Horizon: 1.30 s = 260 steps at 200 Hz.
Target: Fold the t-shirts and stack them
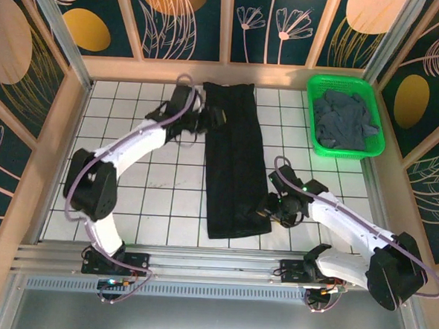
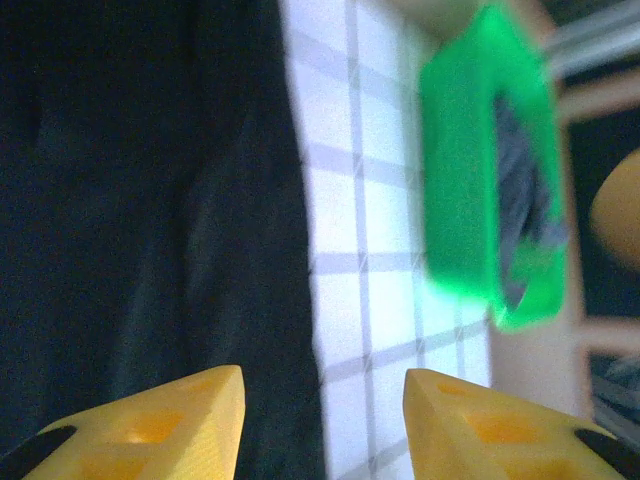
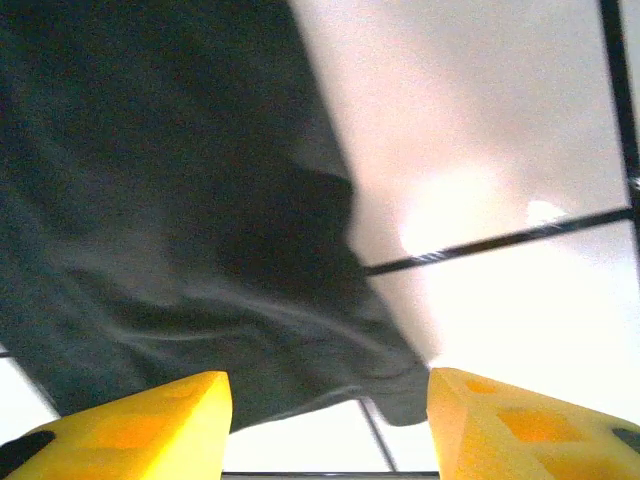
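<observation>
The left gripper (image 2: pixel 322 372) holds its jaws apart and empty over the far left edge of the black t-shirt (image 1: pixel 233 165), a long strip mid-table. We judge fold 1 done; next, the shirt's ends must be gripped and folded across. The right gripper (image 3: pixel 328 385), jaws also apart, is at the near right corner. The blue-grey t-shirt (image 1: pixel 345 120) waits in the green basket (image 1: pixel 347 151).

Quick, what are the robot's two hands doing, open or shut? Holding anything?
Left hand: open, holding nothing, at the edge of the black t-shirt.
Right hand: open, holding nothing, at that shirt's corner.
</observation>
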### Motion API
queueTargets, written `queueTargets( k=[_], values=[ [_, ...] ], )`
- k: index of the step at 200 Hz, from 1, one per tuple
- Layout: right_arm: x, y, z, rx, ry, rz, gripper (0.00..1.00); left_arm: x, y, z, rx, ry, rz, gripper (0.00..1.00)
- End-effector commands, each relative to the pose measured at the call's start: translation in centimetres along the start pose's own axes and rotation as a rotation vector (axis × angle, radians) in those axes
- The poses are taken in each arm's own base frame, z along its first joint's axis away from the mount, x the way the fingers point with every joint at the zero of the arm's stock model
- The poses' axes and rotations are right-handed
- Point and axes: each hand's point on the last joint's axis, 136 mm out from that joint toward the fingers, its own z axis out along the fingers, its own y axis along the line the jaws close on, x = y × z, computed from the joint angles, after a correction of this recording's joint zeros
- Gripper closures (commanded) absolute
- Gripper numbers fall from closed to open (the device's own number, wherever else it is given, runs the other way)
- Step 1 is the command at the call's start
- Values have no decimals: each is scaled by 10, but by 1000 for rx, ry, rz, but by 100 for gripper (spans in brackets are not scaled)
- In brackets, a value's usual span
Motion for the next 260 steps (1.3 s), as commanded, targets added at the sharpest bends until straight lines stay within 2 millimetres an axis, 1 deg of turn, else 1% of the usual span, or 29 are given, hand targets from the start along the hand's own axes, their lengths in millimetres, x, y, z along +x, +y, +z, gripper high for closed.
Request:
queueTargets(
  k=[1,11,14,19,31,38,50,64,72,89,101,111,123,134,155,166,172,181,190,197,200,220,227,242,260],
  values=[
    [12,-16,11,36,49,-77,45,107,68,-13,-151,288,-15,55],
    [12,-13,17,25,60,-95,45,142,80,-24,-161,363,-20,56],
    [12,-12,19,24,62,-100,46,150,80,-27,-159,380,-19,56],
    [12,-10,22,25,64,-107,46,169,90,-32,-174,420,-30,56],
    [11,-11,28,40,70,-111,48,201,98,-42,-183,487,-38,55],
    [10,-13,32,51,72,-110,50,215,102,-46,-189,516,-46,55],
    [10,-14,38,48,77,-108,53,235,106,-51,-195,555,-60,55],
    [12,-13,43,36,87,-103,58,253,107,-53,-199,595,-76,53],
    [13,-13,46,32,94,-98,63,262,108,-54,-211,614,-84,52],
    [17,-11,47,26,104,-104,76,280,107,-52,-217,643,-107,49],
    [20,-11,46,25,112,-108,82,293,107,-49,-219,663,-113,48],
    [25,-10,44,26,121,-111,87,301,109,-47,-229,681,-117,48],
    [30,-10,42,26,128,-110,90,305,112,-43,-242,687,-121,47],
    [35,-10,41,22,138,-108,92,305,110,-38,-234,685,-130,48],
    [43,-10,40,16,154,-105,95,304,102,-28,-211,689,-139,48],
    [46,-8,40,13,160,-106,96,304,104,-25,-229,691,-132,51],
    [48,-8,40,15,163,-108,97,303,106,-24,-244,690,-126,55],
    [51,-8,40,21,167,-113,99,303,112,-25,-273,687,-119,66],
    [55,-9,40,31,172,-121,100,304,120,-29,-306,679,-113,81],
    [58,-10,39,41,177,-128,100,304,126,-33,-326,673,-112,96],
    [60,-10,39,45,181,-131,100,305,128,-36,-332,672,-112,100],
    [73,-12,35,67,207,-166,100,315,140,-54,-337,690,-133,100],
    [80,-12,34,68,221,-176,100,319,141,-60,-320,702,-144,100],
    [93,-7,28,47,253,-195,100,325,129,-68,-228,727,-169,100],
    [98,3,20,9,260,-182,100,320,112,-73,-156,704,-190,100]
  ],
)
